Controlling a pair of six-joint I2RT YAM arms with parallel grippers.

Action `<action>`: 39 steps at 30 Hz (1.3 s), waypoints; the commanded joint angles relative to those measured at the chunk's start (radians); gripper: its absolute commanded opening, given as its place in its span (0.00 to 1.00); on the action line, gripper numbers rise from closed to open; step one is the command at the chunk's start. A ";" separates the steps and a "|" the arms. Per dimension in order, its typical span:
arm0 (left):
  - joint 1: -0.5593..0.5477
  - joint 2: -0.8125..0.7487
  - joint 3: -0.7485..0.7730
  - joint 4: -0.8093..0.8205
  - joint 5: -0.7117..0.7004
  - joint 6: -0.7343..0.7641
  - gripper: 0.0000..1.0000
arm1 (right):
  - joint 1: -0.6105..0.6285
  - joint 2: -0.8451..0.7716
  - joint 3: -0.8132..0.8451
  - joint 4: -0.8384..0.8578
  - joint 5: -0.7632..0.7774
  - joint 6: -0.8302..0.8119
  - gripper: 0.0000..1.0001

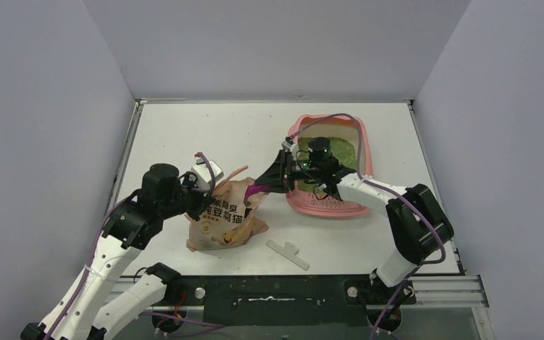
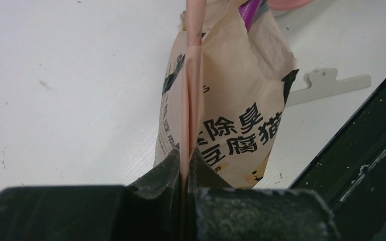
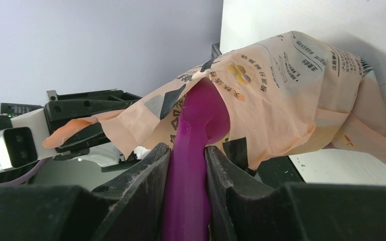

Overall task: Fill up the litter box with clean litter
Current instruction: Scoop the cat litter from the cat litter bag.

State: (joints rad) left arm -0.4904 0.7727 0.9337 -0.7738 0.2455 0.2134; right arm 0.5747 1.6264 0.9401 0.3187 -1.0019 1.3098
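Note:
The pink litter box stands at the right middle of the table with a bed of green litter in its far half. A tan paper litter bag with black print stands left of it. My left gripper is shut on the bag's top edge, holding it up. My right gripper is shut on the handle of a magenta scoop. The scoop's head is inside the bag's mouth and hidden there. The scoop also shows in the top view.
A white bag clip lies on the table in front of the bag, and it shows in the left wrist view. The black front rail runs along the near edge. Grey walls close in the table on three sides.

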 commanded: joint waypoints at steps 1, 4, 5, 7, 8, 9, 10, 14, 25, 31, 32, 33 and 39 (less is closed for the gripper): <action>-0.010 -0.023 0.049 0.134 0.031 -0.025 0.00 | -0.028 -0.071 -0.029 0.230 -0.044 0.114 0.00; -0.010 -0.024 0.050 0.135 0.029 -0.026 0.00 | -0.049 -0.092 -0.052 0.224 -0.051 0.103 0.00; -0.010 -0.023 0.051 0.135 0.029 -0.025 0.00 | -0.058 -0.098 -0.061 0.217 -0.053 0.099 0.00; -0.010 -0.021 0.051 0.139 0.029 -0.025 0.00 | -0.077 -0.112 -0.082 0.209 -0.060 0.094 0.00; -0.010 -0.021 0.051 0.139 0.029 -0.026 0.00 | -0.088 -0.120 -0.094 0.206 -0.062 0.094 0.00; -0.010 -0.022 0.051 0.139 0.029 -0.026 0.00 | -0.100 -0.126 -0.106 0.205 -0.066 0.093 0.00; -0.010 -0.023 0.051 0.140 0.028 -0.024 0.00 | -0.108 -0.133 -0.115 0.202 -0.070 0.093 0.00; -0.010 -0.023 0.048 0.149 0.024 -0.025 0.00 | -0.133 -0.158 -0.135 0.156 -0.091 0.066 0.00; -0.011 -0.029 0.048 0.155 0.023 -0.030 0.00 | -0.202 -0.217 -0.161 0.070 -0.138 0.016 0.00; -0.013 -0.023 0.051 0.157 0.025 -0.029 0.00 | -0.208 -0.234 -0.146 -0.053 -0.135 -0.072 0.00; -0.013 -0.022 0.051 0.157 0.026 -0.029 0.00 | -0.208 -0.234 -0.142 -0.068 -0.134 -0.084 0.00; -0.013 -0.021 0.051 0.157 0.027 -0.029 0.00 | -0.208 -0.236 -0.140 -0.073 -0.136 -0.089 0.00; -0.014 -0.022 0.051 0.157 0.028 -0.033 0.00 | -0.201 -0.234 -0.148 -0.032 -0.110 -0.060 0.00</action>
State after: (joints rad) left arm -0.4923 0.7708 0.9337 -0.7700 0.2386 0.2070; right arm 0.3672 1.4349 0.7765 0.2424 -1.1076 1.2491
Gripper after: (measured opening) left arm 0.008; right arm 0.281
